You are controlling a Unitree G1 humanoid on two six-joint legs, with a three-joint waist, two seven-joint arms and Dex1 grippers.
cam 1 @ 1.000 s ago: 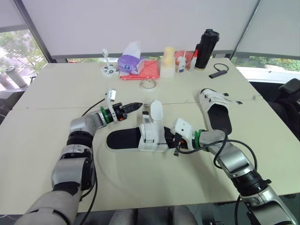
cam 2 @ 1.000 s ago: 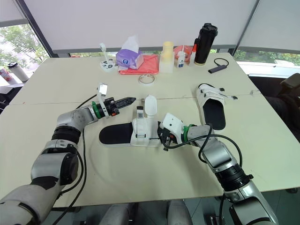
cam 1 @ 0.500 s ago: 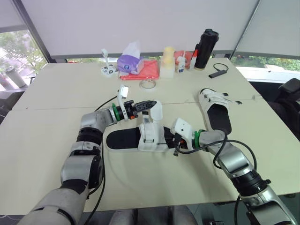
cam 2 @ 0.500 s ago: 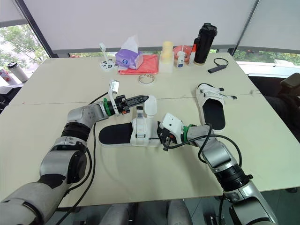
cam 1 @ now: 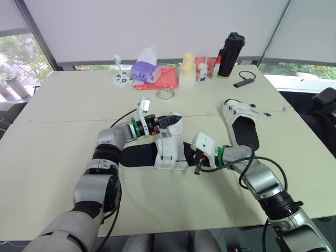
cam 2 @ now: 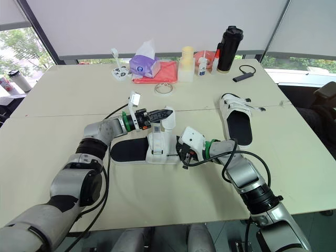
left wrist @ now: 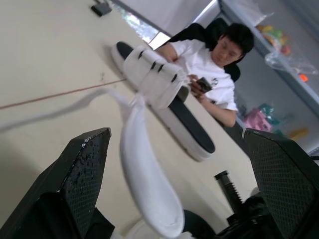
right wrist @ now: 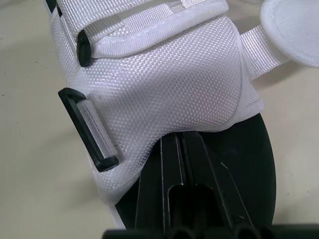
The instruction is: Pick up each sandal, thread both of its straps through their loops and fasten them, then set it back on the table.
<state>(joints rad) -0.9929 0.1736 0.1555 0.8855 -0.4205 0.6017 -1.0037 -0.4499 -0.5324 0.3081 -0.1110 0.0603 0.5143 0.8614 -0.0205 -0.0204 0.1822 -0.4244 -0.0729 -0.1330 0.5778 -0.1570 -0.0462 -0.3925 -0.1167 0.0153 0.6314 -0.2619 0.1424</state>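
A black-soled sandal (cam 1: 137,156) with a white upper (right wrist: 169,84) lies at the table's middle. One white strap (cam 1: 176,123) stands up from it. My left gripper (cam 1: 169,122) is open, and the strap (left wrist: 149,184) hangs between its wide-apart fingers (left wrist: 79,179) without touching either. My right gripper (cam 1: 194,157) is shut, its tips (right wrist: 177,139) resting on the black insole under the edge of the upper, beside a black loop (right wrist: 89,129). The second sandal (cam 1: 241,123) lies to the right with its straps across it.
At the back of the table stand a tissue box (cam 1: 146,71) on a red cloth (cam 1: 164,79), a tape roll (cam 1: 166,94), a yellow cup stack (cam 1: 188,68), small bottles (cam 1: 203,71) and a black flask (cam 1: 231,55). A person (left wrist: 209,64) sits beyond the right edge.
My left gripper has opened and moved right from beside the sandal until its fingers stand around the upright strap. The right arm has stayed put.
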